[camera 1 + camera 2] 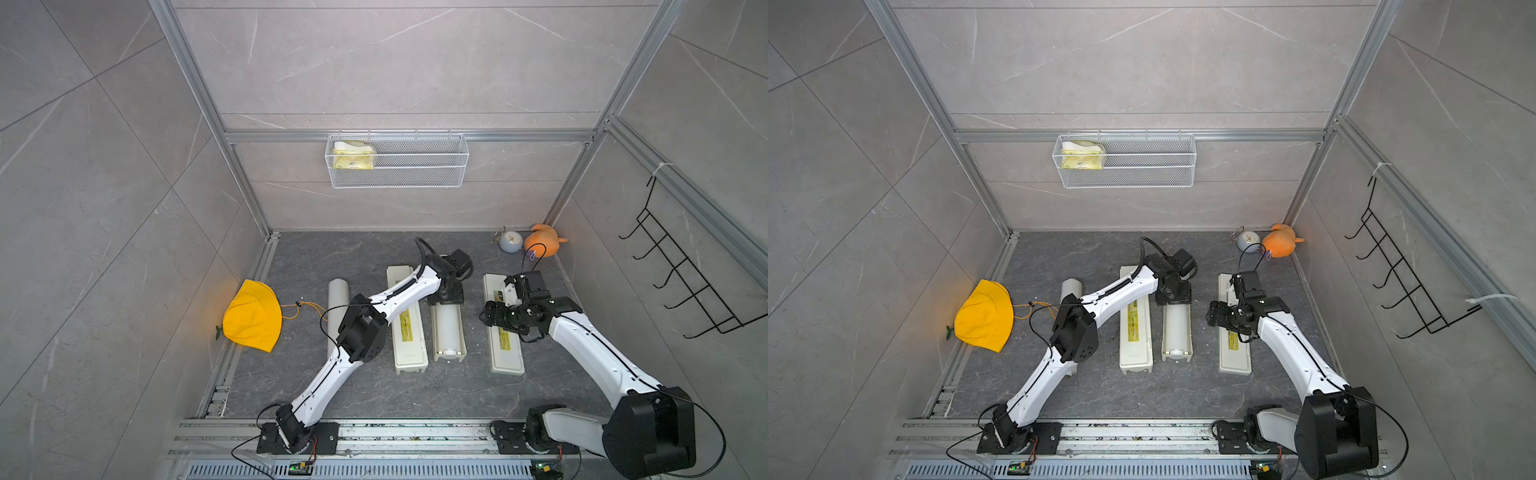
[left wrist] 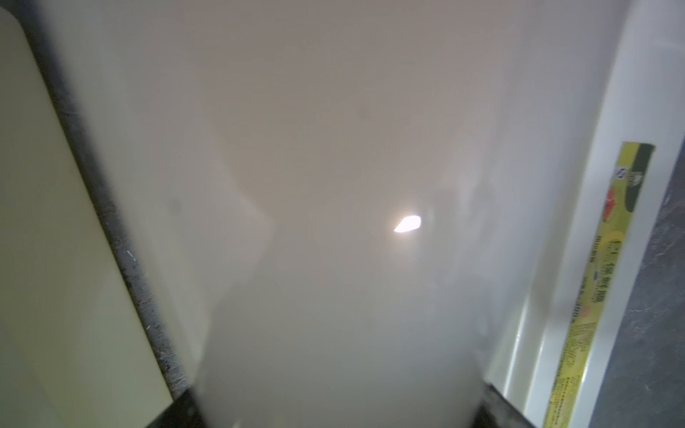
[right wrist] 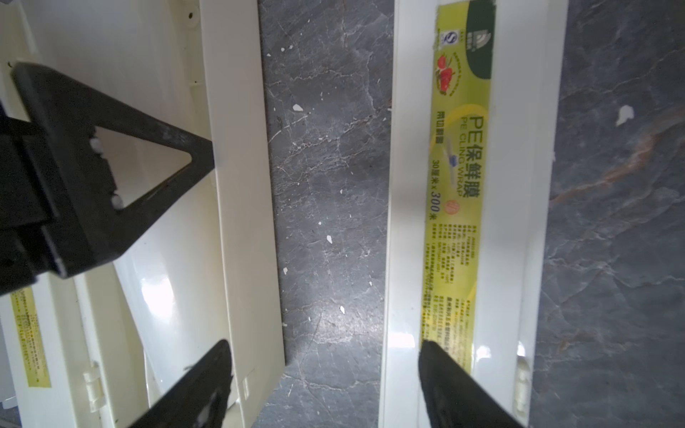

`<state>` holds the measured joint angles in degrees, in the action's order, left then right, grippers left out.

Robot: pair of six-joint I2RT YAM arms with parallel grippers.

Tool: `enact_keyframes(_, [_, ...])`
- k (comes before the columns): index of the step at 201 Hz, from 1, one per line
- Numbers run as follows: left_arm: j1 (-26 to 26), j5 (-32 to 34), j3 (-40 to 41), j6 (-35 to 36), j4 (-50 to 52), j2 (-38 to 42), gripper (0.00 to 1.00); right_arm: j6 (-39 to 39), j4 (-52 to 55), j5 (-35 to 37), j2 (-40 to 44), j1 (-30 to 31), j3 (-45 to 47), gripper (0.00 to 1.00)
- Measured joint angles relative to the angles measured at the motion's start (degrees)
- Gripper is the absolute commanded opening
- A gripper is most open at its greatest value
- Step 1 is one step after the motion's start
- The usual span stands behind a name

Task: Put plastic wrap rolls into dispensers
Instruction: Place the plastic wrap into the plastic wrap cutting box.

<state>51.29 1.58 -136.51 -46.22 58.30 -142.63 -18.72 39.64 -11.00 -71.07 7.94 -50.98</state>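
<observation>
On the tabletop (image 1: 374, 386), the left gripper (image 1: 446, 301) clamps the plastic wrap roll (image 1: 447, 330).

My best lane is the bare strip of worktop (image 3: 326, 222) between the open dispenser (image 1: 449, 357) and the loose lid, where my right pincer (image 3: 322, 355) hangs with its jaws spread. My left arm (image 1: 403, 293) lies across the closed dispenser and the loose roll (image 1: 338, 291), blocking any drop from above there, its left pincer (image 1: 446, 298) clamped round the roll in the tray (image 1: 448, 328). The yellow hat (image 1: 251, 316) crowds the left edge; the clock (image 1: 510, 242) and orange toy (image 1: 542, 243) fill the far right corner.
</observation>
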Motion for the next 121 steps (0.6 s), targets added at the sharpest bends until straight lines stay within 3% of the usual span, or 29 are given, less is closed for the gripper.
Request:
enact_keyframes(36, [0.00,-0.17,0.04,-0.07,-0.11,-0.61,0.64,-0.02,0.00,0.04,0.07,0.00,0.00,0.82])
enact_keyframes(68, [0.02,-0.15,0.04,-0.17,-0.17,-0.61,0.76,0.35,0.02,0.61,0.07,0.00,0.00,0.90])
enact_keyframes(121, [-0.04,-0.17,3.28,-0.52,-4.07,2.69,0.80,0.94,1.31,4.15,-0.13,0.00,-1.60,1.00])
